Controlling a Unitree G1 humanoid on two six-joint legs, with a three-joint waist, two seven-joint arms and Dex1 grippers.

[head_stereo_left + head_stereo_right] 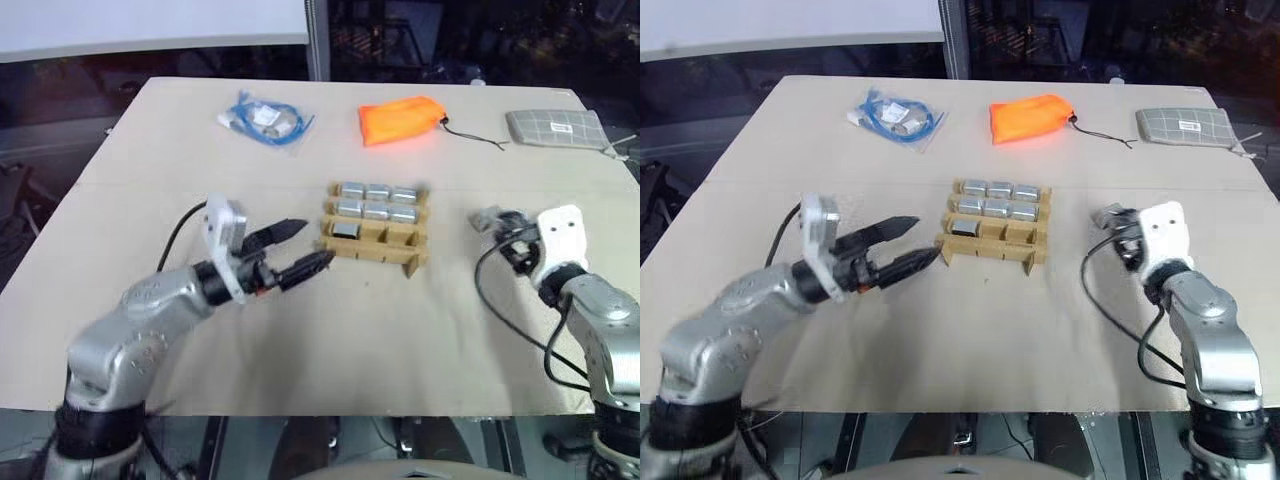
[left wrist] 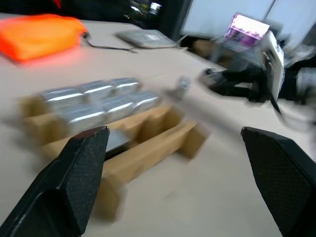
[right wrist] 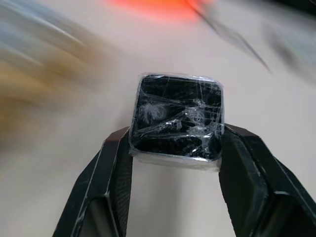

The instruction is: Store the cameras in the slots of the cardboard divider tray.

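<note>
The tray (image 1: 376,233) sits mid-counter (image 1: 330,330), with 3 cameras in its far row, 3 in the middle row (image 1: 376,210), and 1 in the left slot of the near row (image 1: 346,231). That leaves 2 near slots free, centre and right. An 8th camera (image 3: 177,118) is pinched between the 2 fingers of the right claw (image 3: 175,148), dark face toward the wrist lens, its clear wrap crinkled; in the head view that claw (image 1: 500,228) is just right of the tray, low over the counter. The left claw (image 1: 300,250) hangs wide open and holds nothing, its tips close to the tray's near-left corner.

The step in hand looks like bringing this camera to the open left claw, to hand it over. To slot it well afterwards, lift clear of the strips first, come over the near-right slot from above, square the block to the walls, then lower straight before letting go. The card is light, so a sideways nudge could shove the tray. The left claw looks set to take the camera from the right claw.

An orange pouch (image 1: 400,118), a grey pouch (image 1: 556,127) and a blue cable bag (image 1: 262,120) lie along the far edge.
</note>
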